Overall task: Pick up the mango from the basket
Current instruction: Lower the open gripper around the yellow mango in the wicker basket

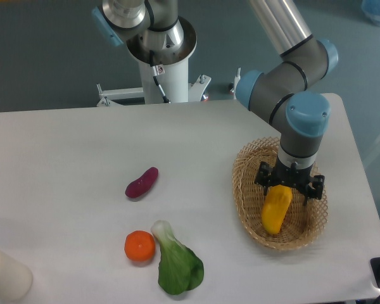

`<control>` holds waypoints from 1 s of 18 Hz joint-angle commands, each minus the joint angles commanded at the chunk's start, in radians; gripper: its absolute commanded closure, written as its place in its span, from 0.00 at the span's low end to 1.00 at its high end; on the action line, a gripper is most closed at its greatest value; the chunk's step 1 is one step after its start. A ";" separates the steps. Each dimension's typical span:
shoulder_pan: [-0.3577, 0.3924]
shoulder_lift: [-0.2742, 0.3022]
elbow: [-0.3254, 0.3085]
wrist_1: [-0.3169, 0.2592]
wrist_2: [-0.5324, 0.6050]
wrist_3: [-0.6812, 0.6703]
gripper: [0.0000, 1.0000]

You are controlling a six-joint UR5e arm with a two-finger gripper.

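- Camera view, fixed above the table: the gripper is down inside the basket, straddling the upper end of the mango.
- The mango lies near the middle of the basket, long axis running from the gripper toward the near rim, its lower end close to the wicker wall.
- Black fingers show on either side of the fruit's top end, spread clearly wider than the mango; they do not yet press on it.
- Step in hand, as I judge it: the grasp itself, at the point of closing on the mango, with the lift not yet done, since the fruit looks to be resting on the basket floor.
- Next move calls for a firm closure on a smooth, rounded skin, then a straight rise clear of the rim; gripped near one end, the fruit may swing or slip.
- Elsewhere on the table: a purple vegetable, an orange, a leafy green, and a pale cylinder at the near left corner.
- No brand, label or legible writing shows anywhere.
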 joint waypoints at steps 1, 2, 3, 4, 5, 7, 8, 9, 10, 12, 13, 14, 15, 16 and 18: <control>-0.003 -0.002 -0.003 0.006 0.005 0.000 0.00; -0.003 -0.002 -0.008 0.006 0.006 0.003 0.00; -0.003 0.000 -0.005 0.006 0.005 0.005 0.00; -0.002 0.000 -0.009 0.006 0.005 0.009 0.00; -0.002 0.002 -0.011 0.006 0.005 0.023 0.00; -0.002 0.003 -0.024 0.008 0.005 0.026 0.00; -0.002 0.006 -0.034 0.006 0.006 0.026 0.00; -0.002 0.014 -0.047 0.009 0.005 0.029 0.00; -0.002 0.018 -0.055 0.011 0.005 0.032 0.00; -0.002 0.017 -0.058 0.011 0.005 0.043 0.00; -0.002 0.017 -0.064 0.011 0.005 0.044 0.00; -0.003 0.017 -0.075 0.017 0.005 0.043 0.00; -0.003 0.015 -0.077 0.028 0.005 0.041 0.00; -0.005 0.015 -0.084 0.029 0.005 0.043 0.00; -0.005 0.003 -0.074 0.032 0.006 0.043 0.00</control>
